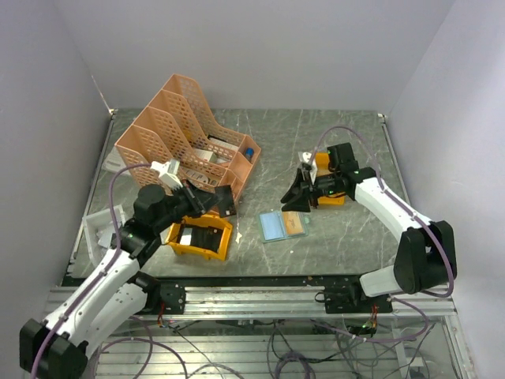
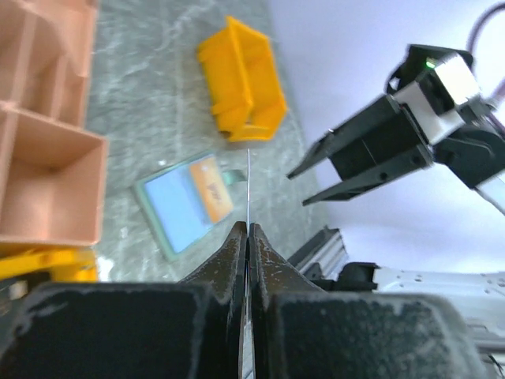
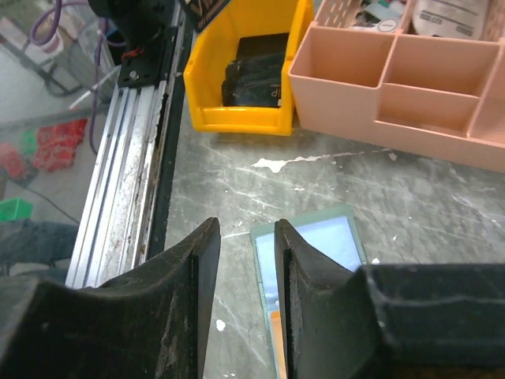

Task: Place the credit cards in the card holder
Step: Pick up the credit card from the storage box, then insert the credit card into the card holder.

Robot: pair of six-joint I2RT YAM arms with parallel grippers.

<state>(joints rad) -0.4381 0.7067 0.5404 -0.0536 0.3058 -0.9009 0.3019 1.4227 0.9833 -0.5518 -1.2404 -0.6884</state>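
From where I stood, the left tool (image 1: 219, 202) was clenched tight on a single credit card (image 2: 248, 185). It held the card up off the counter (image 1: 347, 237), above one yellow bin (image 1: 175, 237) and just in front of the peach file rack (image 1: 189, 130). In the left wrist view the card showed only as a thin pale line rising from between the pressed-together fingers (image 2: 233, 253).

The card holder (image 1: 282, 226) lay open and flat on the counter between the two arms, with a blue panel and an orange one showing inside it. It sat well apart from the raised card.

The right tool (image 1: 293, 199) hung above the counter near the holder's far edge. Its jaws were parted, with nothing between them; through the gap I could see bare stone and a corner of the holder. Just behind it sat a second yellow bin (image 1: 333, 200).

The first bin, the one under the left arm, held black objects (image 3: 252, 79) with small pale patches.
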